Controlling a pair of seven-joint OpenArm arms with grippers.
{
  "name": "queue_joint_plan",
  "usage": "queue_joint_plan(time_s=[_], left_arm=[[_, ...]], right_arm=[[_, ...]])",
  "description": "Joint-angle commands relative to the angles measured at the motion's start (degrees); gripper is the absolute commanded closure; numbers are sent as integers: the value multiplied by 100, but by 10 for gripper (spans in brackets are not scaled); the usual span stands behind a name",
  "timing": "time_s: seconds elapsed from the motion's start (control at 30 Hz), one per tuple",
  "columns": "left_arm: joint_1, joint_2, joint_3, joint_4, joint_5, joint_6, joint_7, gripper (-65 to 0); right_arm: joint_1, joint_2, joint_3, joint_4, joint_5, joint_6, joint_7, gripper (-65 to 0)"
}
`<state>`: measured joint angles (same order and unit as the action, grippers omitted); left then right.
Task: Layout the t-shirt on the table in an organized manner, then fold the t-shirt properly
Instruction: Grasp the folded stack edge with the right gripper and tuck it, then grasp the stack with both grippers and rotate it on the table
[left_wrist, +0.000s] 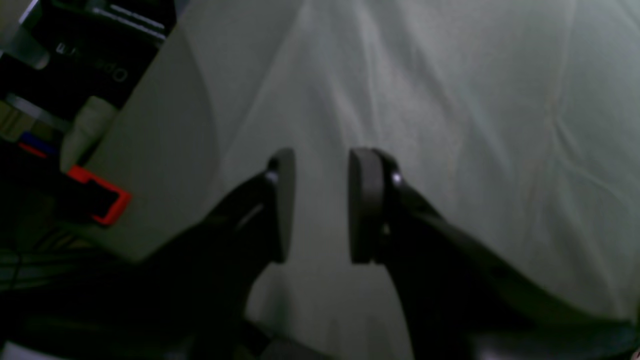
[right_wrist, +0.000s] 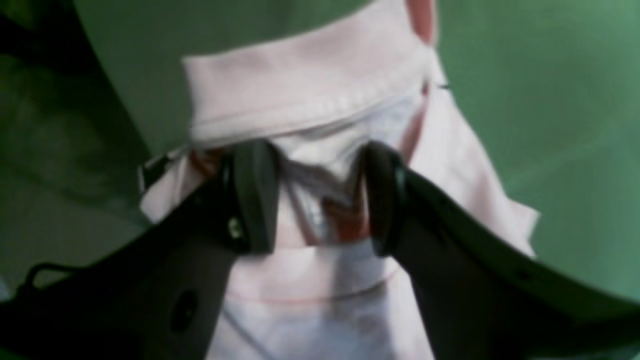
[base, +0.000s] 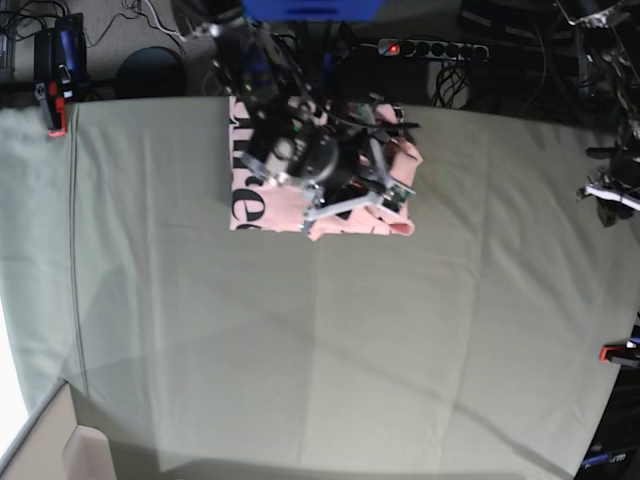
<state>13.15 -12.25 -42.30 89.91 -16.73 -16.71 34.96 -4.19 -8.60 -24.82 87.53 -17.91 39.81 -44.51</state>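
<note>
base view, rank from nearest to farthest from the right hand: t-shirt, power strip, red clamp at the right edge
1. t-shirt, under the right hand.
2. power strip, behind the table.
3. red clamp, far right edge.

base: overhead, looks down on whole table (base: 300, 350) | wrists: close behind jaws (right shares t-shirt (right_wrist: 310, 100))

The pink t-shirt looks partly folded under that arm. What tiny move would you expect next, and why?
Probably moving the right hand away over the shirt, without closing: its jaws stand part open well above the light pink cotton t-shirt, which lies mostly flat and partly folded at the far edge of the pale grey-green cloth-covered table, rumpled only at its right end.
</note>
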Motion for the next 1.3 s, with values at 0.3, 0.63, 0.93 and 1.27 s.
queue_joint_plan(time_s=[0.3, 0.63, 0.93, 1.27], left_arm=[[26, -89, -47, 104, -37, 5, -151, -176], [-115, 104, -3, 130, -46, -13, -116, -177], [-255, 561, 912, 332, -46, -1120, 491, -446], [-273, 939, 1817, 482, -46, -2329, 904, -650]], right_arm=[[370, -40, 42, -458, 37, 19, 78, -257], [-386, 64, 86, 1625, 11, 19, 69, -419], [-535, 240, 1528, 1819, 20, 19, 86, -422], [-491, 258, 2372, 1828, 20, 19, 86, -422]])
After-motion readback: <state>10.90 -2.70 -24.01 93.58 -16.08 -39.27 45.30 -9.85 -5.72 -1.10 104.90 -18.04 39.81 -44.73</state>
